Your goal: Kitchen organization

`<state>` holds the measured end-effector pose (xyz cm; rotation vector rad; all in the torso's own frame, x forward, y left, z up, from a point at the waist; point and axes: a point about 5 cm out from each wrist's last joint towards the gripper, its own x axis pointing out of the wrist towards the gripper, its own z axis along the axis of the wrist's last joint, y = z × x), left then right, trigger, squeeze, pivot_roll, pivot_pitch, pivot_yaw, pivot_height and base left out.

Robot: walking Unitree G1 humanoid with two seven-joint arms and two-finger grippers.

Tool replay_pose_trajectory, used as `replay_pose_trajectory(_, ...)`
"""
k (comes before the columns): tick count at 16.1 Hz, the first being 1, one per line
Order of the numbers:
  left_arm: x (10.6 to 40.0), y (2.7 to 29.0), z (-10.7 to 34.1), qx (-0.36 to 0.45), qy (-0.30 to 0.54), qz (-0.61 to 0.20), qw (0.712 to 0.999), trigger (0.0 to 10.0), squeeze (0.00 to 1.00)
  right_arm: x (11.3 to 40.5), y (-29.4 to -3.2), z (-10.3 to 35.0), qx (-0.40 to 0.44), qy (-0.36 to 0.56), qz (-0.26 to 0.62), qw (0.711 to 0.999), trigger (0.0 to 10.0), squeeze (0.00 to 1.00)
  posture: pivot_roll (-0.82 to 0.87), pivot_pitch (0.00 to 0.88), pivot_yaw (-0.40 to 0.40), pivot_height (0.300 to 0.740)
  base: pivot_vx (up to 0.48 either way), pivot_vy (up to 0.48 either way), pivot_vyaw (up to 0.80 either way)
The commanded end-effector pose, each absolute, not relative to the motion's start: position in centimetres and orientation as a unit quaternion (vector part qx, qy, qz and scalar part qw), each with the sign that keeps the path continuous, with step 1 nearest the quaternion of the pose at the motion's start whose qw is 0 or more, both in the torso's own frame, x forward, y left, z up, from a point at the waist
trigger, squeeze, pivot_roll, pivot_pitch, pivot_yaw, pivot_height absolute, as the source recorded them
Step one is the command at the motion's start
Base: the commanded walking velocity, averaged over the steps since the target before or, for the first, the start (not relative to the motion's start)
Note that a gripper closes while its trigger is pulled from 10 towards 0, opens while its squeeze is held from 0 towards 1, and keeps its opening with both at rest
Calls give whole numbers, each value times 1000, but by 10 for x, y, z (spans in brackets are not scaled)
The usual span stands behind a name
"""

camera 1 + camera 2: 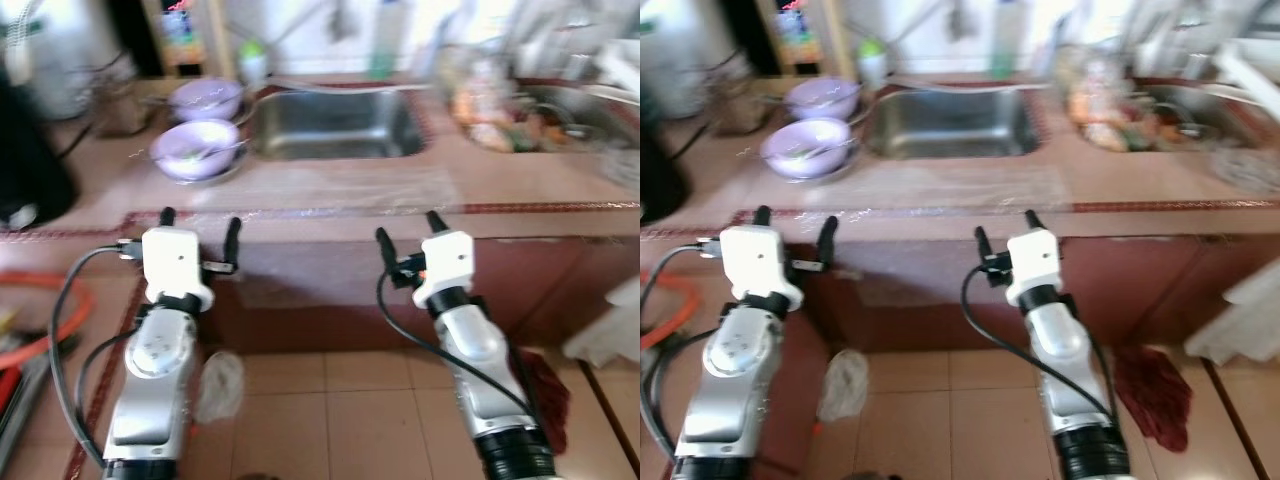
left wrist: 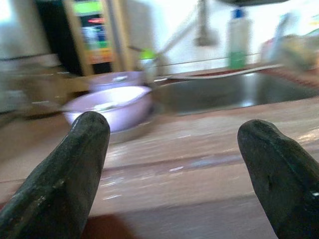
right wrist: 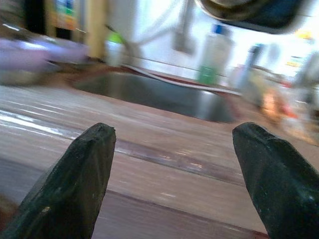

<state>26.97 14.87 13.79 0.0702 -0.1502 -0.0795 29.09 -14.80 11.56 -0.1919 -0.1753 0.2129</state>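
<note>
Two lavender bowls sit on the reddish counter left of the steel sink: the near bowl holds a utensil, and the far bowl is behind it. My left gripper hovers open at the counter's front edge, in line with the near bowl. At the same edge my right gripper stands open in front of the sink. Neither holds anything. The views are blurred.
A green-capped bottle and a soap bottle stand behind the sink. A cluttered drainer lies to the right and a black appliance to the left. On the tiled floor are a white cloth, a red rag and an orange hose.
</note>
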Motion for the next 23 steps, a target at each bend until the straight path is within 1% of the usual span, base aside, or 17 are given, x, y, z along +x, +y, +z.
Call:
replay_pose_trajectory(1, 271, 151, 144, 39, -83, -40, 995, 10000, 0, 294, -148, 120, -95, -96, 101, 986, 10000, 0, 28, 0, 8, 740, 292, 0, 0)
replay_pose_trajectory(6, 273, 151, 159, 30, -108, -32, 993, 10000, 0, 297, -147, 123, -92, -101, 99, 986, 10000, 0, 38, 0, 7, 740, 287, 0, 490)
replay_pose_trajectory(9, 273, 150, 172, 38, -138, -30, 989, 10000, 0, 298, -145, 124, -88, -103, 102, 985, 10000, 0, 46, 0, 1, 740, 276, 0, 663)
replay_pose_trajectory(12, 274, 150, 170, 42, -133, -33, 990, 10000, 0, 301, -145, 126, -86, -105, 100, 986, 10000, 0, 47, 0, 2, 740, 280, 0, 600)
replay_pose_trajectory(15, 274, 146, 166, 44, -124, -44, 990, 10000, 0, 303, -147, 126, -82, -107, 92, 987, 10000, 0, 47, 0, 2, 740, 276, 0, 0)
replay_pose_trajectory(17, 275, 142, 165, 41, -121, -60, 990, 10000, 0, 303, -148, 127, -84, -108, 87, 987, 10000, 0, 47, 0, 2, 740, 0, 0, 0)
replay_pose_trajectory(23, 275, 139, 165, 34, -120, -65, 990, 10000, 0, 302, -148, 125, -87, -107, 83, 987, 10000, 0, 35, 0, 6, 740, 0, -426, 0)
